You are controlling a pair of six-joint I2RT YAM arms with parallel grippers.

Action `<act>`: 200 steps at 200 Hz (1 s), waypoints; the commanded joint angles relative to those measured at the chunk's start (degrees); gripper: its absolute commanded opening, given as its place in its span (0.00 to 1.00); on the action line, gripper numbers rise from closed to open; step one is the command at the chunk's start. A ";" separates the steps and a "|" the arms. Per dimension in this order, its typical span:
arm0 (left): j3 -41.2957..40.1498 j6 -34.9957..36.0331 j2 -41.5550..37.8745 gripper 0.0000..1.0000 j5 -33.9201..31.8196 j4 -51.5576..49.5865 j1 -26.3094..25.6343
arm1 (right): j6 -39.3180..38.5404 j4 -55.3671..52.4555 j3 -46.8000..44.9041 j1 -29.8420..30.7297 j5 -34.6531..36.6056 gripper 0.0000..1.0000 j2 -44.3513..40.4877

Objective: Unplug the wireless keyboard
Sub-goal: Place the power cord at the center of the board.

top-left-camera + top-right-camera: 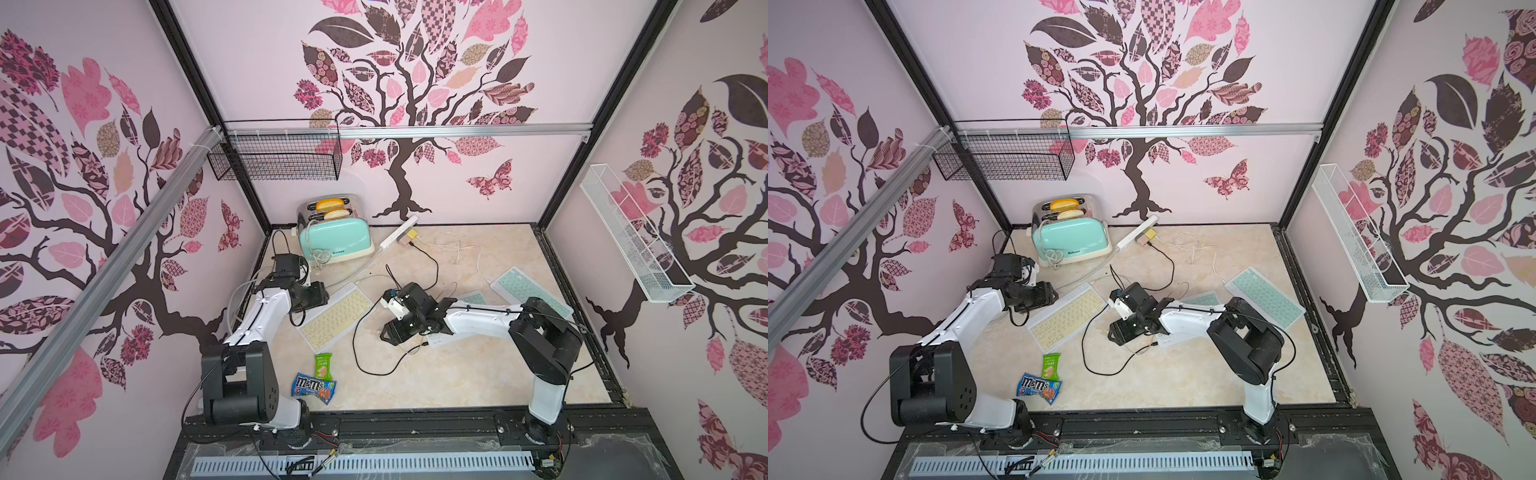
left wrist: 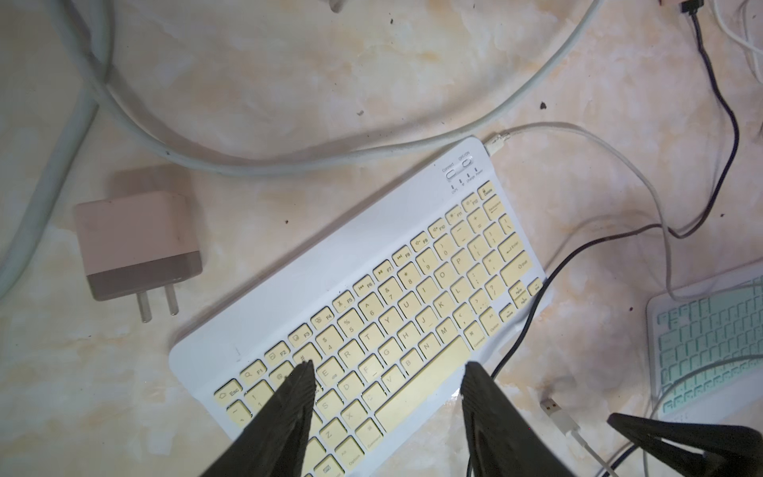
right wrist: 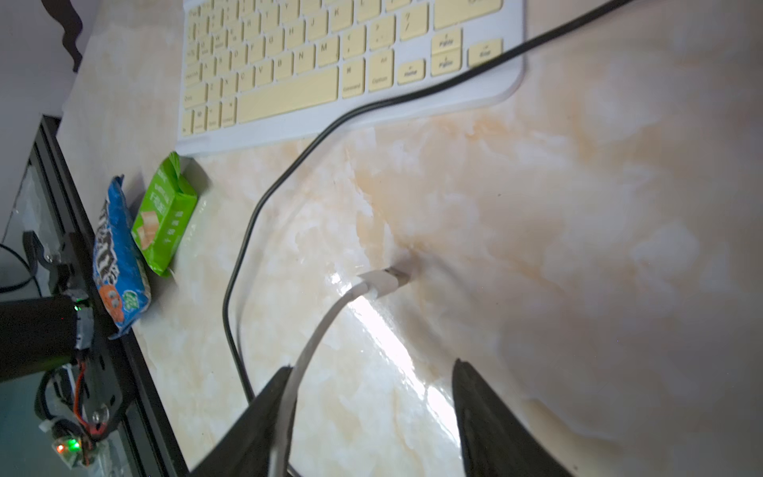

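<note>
Right gripper (image 3: 371,364) gapes beside the yellow keyboard (image 3: 289,95), white plug (image 3: 382,281) lying loose; left gripper (image 2: 388,364), also wide, poised over its keys, likely steadying.

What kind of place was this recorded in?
Probably a staged robot booth, not a home: decal walls on a black frame, left arm and right arm mounted on a front rail, toaster and keyboard as props.
</note>
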 commanded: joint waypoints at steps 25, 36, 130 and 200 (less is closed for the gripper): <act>2.86 2.47 3.83 0.56 3.25 -2.14 -1.16 | 0.19 -1.11 4.63 -4.16 3.98 0.68 -3.32; 2.56 2.40 3.84 0.56 3.49 -1.79 -1.24 | 0.78 -1.63 6.60 -6.12 3.81 0.68 -1.93; 1.23 4.16 3.19 0.54 4.37 -1.60 -1.25 | -4.32 -8.79 27.60 -15.45 2.23 0.66 15.01; 1.66 4.47 4.95 0.52 4.87 -1.46 -1.25 | -3.57 -10.32 33.30 -15.48 -2.85 0.61 24.19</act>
